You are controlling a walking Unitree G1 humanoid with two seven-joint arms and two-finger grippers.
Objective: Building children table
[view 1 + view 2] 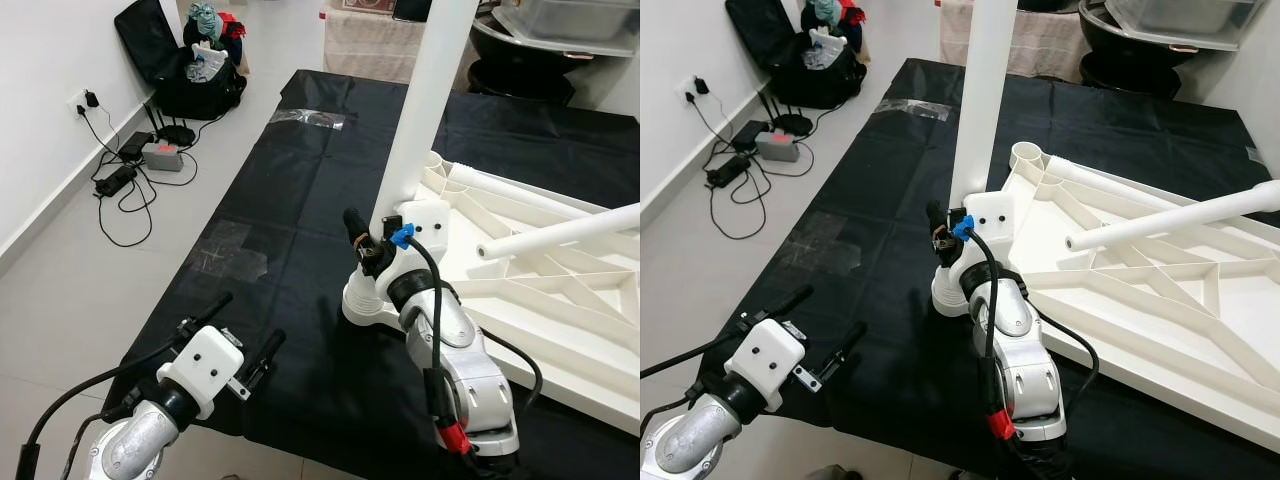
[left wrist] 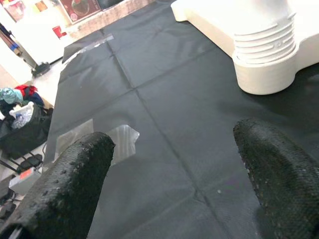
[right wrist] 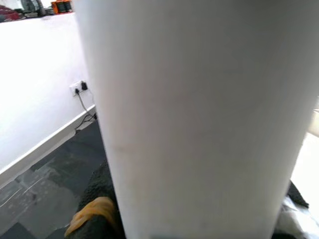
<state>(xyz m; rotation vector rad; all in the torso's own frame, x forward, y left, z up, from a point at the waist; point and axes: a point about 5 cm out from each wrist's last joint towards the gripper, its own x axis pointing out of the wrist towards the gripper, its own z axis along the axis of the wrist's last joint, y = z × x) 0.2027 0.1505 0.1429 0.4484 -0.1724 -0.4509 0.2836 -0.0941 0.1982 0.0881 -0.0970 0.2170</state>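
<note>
Left eye view: right gripper (image 1: 372, 238) jaws clamped on upright white leg (image 1: 424, 105), left gripper (image 1: 243, 327) jaws wide.

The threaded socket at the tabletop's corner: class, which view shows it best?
The left wrist view: the ribbed threaded socket sits close, unobstructed, on the black mat. In the eye views the right gripper partly hides it. The right wrist view shows the white leg instead.
</note>
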